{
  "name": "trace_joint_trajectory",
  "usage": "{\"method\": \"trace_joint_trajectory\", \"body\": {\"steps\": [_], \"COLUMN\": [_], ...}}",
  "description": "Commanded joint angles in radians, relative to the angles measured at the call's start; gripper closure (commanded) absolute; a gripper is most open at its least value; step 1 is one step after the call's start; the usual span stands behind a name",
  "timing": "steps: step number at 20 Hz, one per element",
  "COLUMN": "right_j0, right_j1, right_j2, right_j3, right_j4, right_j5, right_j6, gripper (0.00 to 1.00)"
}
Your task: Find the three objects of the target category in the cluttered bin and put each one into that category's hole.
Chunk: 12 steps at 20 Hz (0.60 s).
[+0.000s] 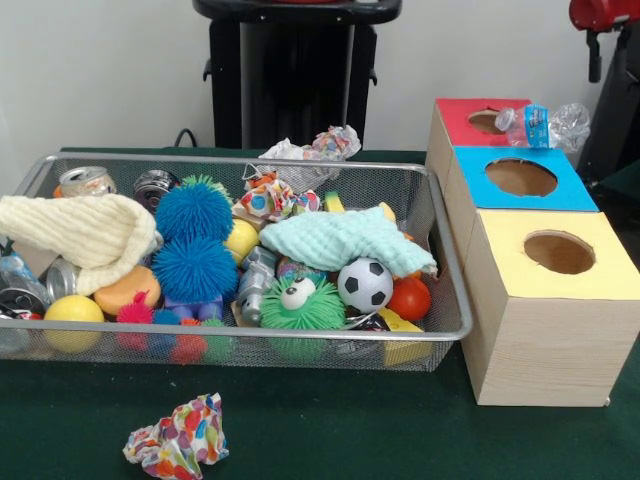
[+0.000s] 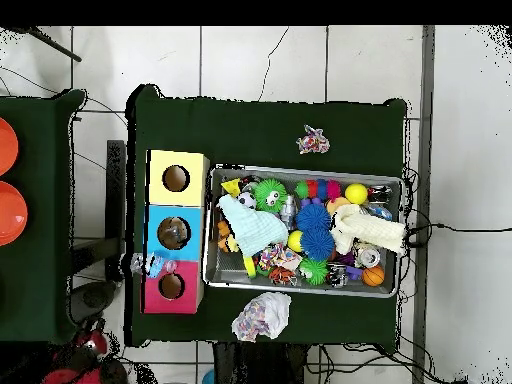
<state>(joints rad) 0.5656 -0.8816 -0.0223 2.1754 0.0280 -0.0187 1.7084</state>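
A wire mesh bin (image 1: 447, 250) (image 2: 300, 171) holds several toys: two blue spiky balls (image 1: 195, 212), a green furry toy with one eye (image 1: 303, 305), a soccer ball (image 1: 365, 284), a mint cloth (image 1: 340, 240), a cream cloth (image 1: 85, 230) and crushed cans (image 1: 87, 181). Beside the bin stand three boxes with holes: red (image 1: 460, 115) (image 2: 155, 295), blue (image 1: 570, 195) (image 2: 155, 225), yellow (image 1: 610, 270) (image 2: 160, 165). A crushed plastic bottle (image 1: 545, 125) (image 2: 150, 265) lies across the red and blue tops. The red arm (image 1: 600, 15) shows at the top right corner, away from the bin.
One crumpled ball of patterned paper (image 1: 177, 438) (image 2: 313, 140) lies on the green cloth in front of the bin. Another (image 1: 315, 150) (image 2: 262, 315) sits behind it. Orange discs (image 2: 5, 150) rest on a neighbouring table.
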Motion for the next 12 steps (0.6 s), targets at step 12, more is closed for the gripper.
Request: {"method": "trace_joint_trajectory", "body": {"steps": [12], "right_j0": [-0.051], "right_j1": [-0.071], "right_j2": [0.056], "right_j3": [0.15], "right_j4": [0.014], "right_j5": [-0.034], "right_j6": [0.247], "gripper": [0.0]}}
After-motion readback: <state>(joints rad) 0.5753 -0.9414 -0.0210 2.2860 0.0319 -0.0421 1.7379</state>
